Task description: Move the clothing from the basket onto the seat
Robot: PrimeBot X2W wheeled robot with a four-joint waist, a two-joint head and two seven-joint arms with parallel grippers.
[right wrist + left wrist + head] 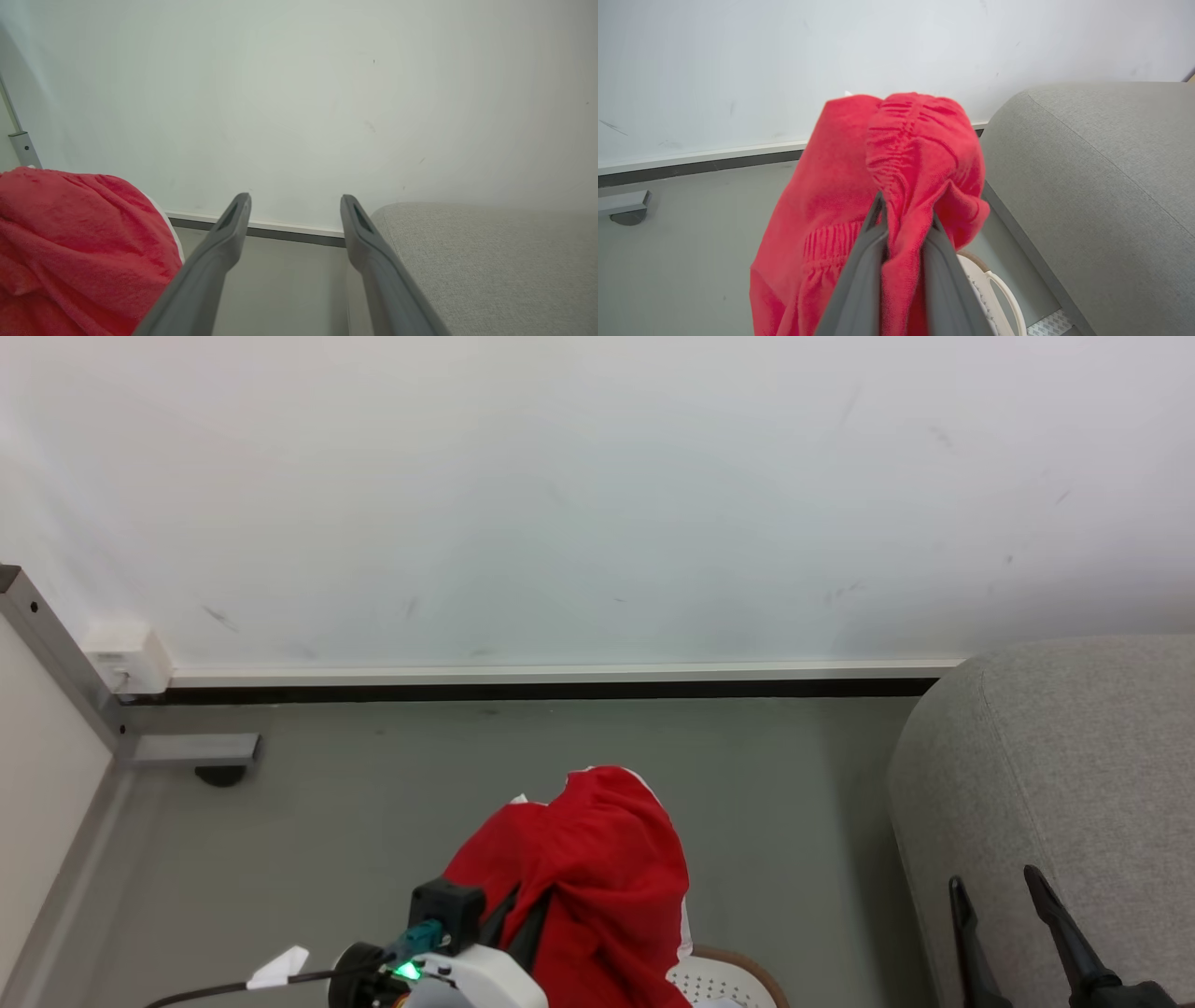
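Hanging vertically, clothing (840, 186) pinched in left end effector (903, 212), near basket (994, 289)

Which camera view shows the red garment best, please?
The left wrist view: the red garment sits in its middle, close up, pinched by the left claw. The head view shows it hanging above the basket; the right wrist view shows one fold at its left edge.

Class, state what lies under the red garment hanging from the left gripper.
Under the clothing, pinched in the left gripper, part of the basket shows; the rest is covered.
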